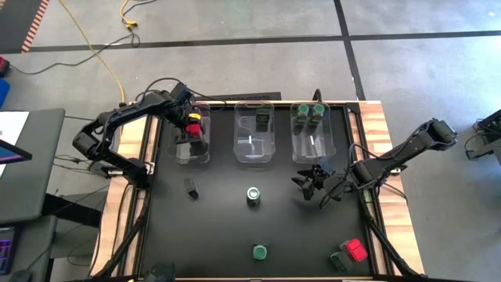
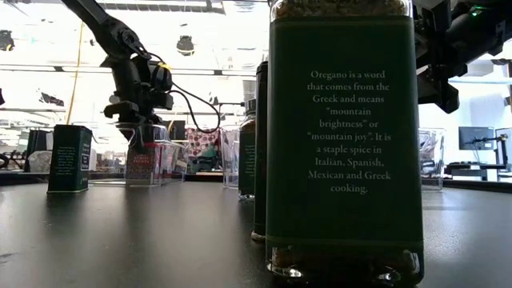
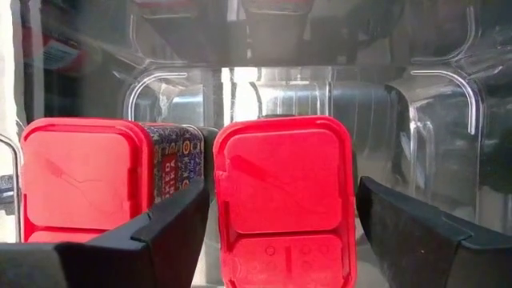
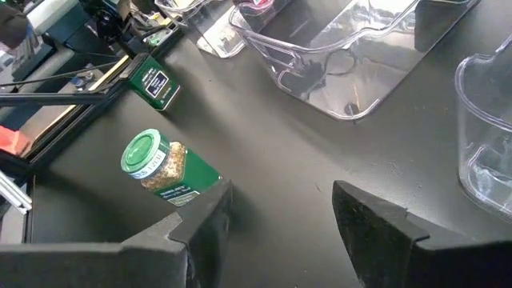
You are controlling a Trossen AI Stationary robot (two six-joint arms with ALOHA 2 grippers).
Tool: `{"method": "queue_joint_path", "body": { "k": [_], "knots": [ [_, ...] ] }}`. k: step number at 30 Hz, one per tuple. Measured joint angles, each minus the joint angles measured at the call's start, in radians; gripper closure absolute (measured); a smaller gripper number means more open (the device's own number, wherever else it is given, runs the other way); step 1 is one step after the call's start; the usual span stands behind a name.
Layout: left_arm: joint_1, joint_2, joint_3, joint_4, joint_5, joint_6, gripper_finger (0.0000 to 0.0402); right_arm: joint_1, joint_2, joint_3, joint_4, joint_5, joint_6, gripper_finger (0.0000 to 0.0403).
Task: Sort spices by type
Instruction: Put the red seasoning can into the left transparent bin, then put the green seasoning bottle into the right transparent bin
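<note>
Low view: an oregano jar point(image 2: 344, 144) stands right at the lens, upright, its lid cut off, hiding part of the surface point(image 2: 120, 240) behind; a dark tin point(image 2: 70, 158) stands far left.

High view: the left claw point(image 1: 190, 125) is over the left bin point(image 1: 192, 149), its fingers on either side of a red-topped container point(image 1: 193, 124). The right claw point(image 1: 308, 183) hovers near a green-lidded jar point(image 1: 253, 195). Another green lid point(image 1: 259, 252) and a red-topped one point(image 1: 356, 250) sit near the front edge.

Left wrist view: the red lid point(image 3: 284, 200) faces up between the fingers point(image 3: 172, 232), beside a second red-topped container point(image 3: 80, 180); both bodies are mostly hidden.

Right wrist view: partly open, that claw point(image 4: 280, 220) holds nothing; the jar point(image 4: 164, 170) stands ahead.
</note>
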Motion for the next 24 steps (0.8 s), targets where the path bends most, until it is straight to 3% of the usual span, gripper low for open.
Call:
{"method": "queue_joint_path", "body": {
  "k": [14,24],
  "knots": [
    [0.0,-0.009,0.067,-0.058,0.001,-0.061,0.0098,0.0,0.0,0.0,0.0,0.0,-0.003,0.0159],
    [-0.042,-0.139,0.109,-0.053,0.002,-0.224,0.0098,0.0,0.0,0.0,0.0,0.0,0.012,0.0159]
  ]
}}
